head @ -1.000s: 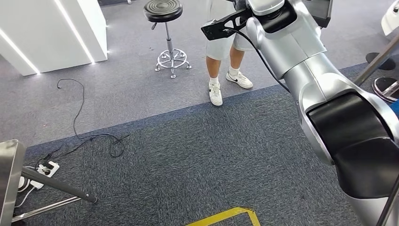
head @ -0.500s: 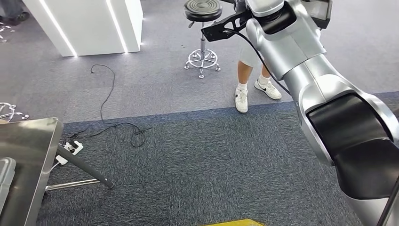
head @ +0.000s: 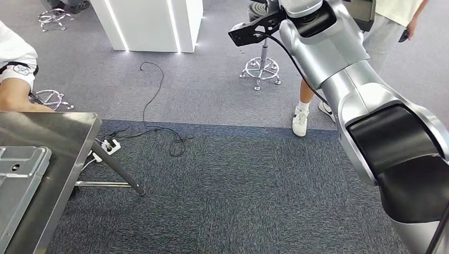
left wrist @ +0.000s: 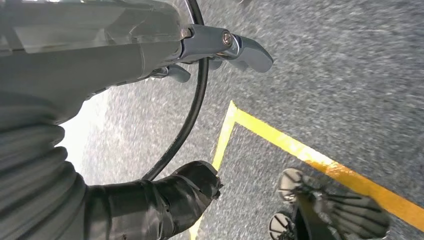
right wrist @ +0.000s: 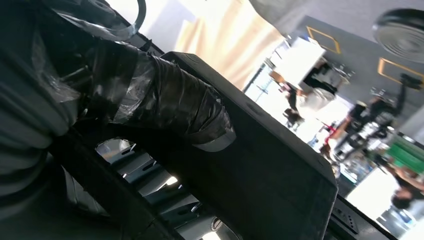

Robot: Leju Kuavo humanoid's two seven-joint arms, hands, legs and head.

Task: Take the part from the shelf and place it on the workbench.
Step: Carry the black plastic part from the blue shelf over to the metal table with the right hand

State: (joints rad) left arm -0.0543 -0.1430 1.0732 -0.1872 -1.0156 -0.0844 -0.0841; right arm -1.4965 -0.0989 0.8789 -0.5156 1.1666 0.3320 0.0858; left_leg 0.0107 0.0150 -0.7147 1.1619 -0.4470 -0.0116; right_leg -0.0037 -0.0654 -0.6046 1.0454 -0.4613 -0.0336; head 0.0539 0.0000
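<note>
The robot's silver right arm [head: 365, 106] rises from the near right and reaches up to the far top of the head view, where a dark flat panel-shaped part [head: 362, 13] sits at its end, just behind the wrist. In the right wrist view the right hand [right wrist: 165, 107], its thumb wrapped in black tape, lies pressed against the broad face of that black part [right wrist: 260, 170]; the hand grips it, with the grey fingers showing through the opening in the panel.

At the near left stands the stainless-steel workbench [head: 58, 132], well apart from the part. A grey stamped metal plate [head: 18, 180] lies on its near portion. A person in a white sleeve [head: 16, 63] leans at the bench's far edge. Under the bench's slanted leg a white power strip [head: 108, 145] rests on the dark blue carpet, with a black cable [head: 153, 106] trailing across the lighter grey floor toward a white illuminated counter [head: 153, 24]. A chrome-based stool [head: 260, 69] stands at the far centre, and another person in white sneakers [head: 301, 120] stands just right of it.

In the left wrist view the left hand [left wrist: 165, 60] hangs above carpet marked with a yellow tape line [left wrist: 310, 155]; its fingers are spread and hold nothing.
</note>
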